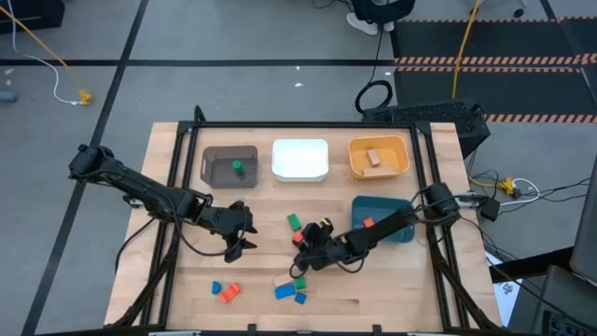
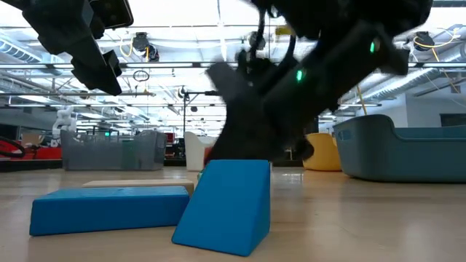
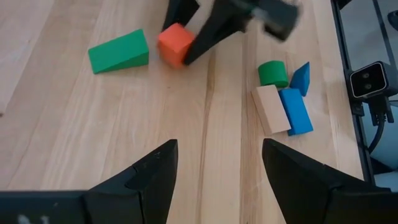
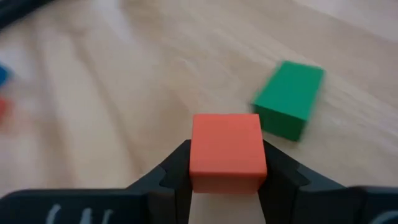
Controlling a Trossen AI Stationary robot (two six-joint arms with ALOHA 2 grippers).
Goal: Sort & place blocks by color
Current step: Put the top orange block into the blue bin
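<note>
high view shows the wooden table (image 1: 187,280) with the teal bin (image 1: 396,210) at the right. the left gripper (image 1: 240,245), left of middle, is part open and holds nothing. the right gripper (image 4: 225,167) pinches a red-orange cube (image 4: 225,151) near the middle, beside a green block (image 4: 289,98).

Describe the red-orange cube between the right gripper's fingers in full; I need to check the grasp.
The red-orange cube is a small matte block with crisp edges, plain faces, apparently painted wood. It sits upright and square between the right gripper, a dark finger against each of two opposite sides, over the wooden table near its middle. Whether it is lifted cannot be told. A green block lies just beyond, apart from it.
</note>
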